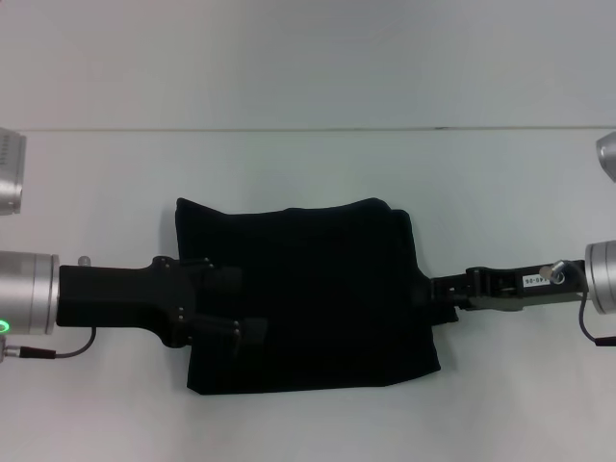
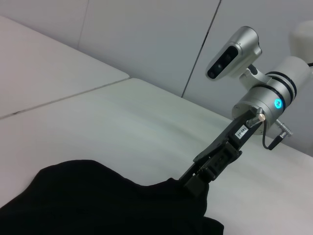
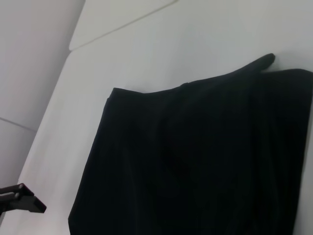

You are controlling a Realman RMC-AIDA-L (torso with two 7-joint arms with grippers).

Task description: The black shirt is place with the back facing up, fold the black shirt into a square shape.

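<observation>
The black shirt (image 1: 318, 294) lies on the white table (image 1: 308, 164) as a roughly square folded block with its print hidden. My left gripper (image 1: 250, 306) reaches in from the left and hovers over the shirt's left edge, open, with its two fingers apart above the fabric. From the right, my right gripper (image 1: 438, 292) meets the middle of the shirt's right edge. In the left wrist view its tip (image 2: 196, 182) is closing on the cloth (image 2: 98, 200), which rises slightly toward it. The right wrist view shows the shirt (image 3: 195, 161) and the tip of my left gripper.
A seam line (image 1: 308, 129) crosses the table behind the shirt. Silver camera housings sit at the far left (image 1: 10, 173) and far right (image 1: 606, 154). Bare white tabletop surrounds the shirt on all sides.
</observation>
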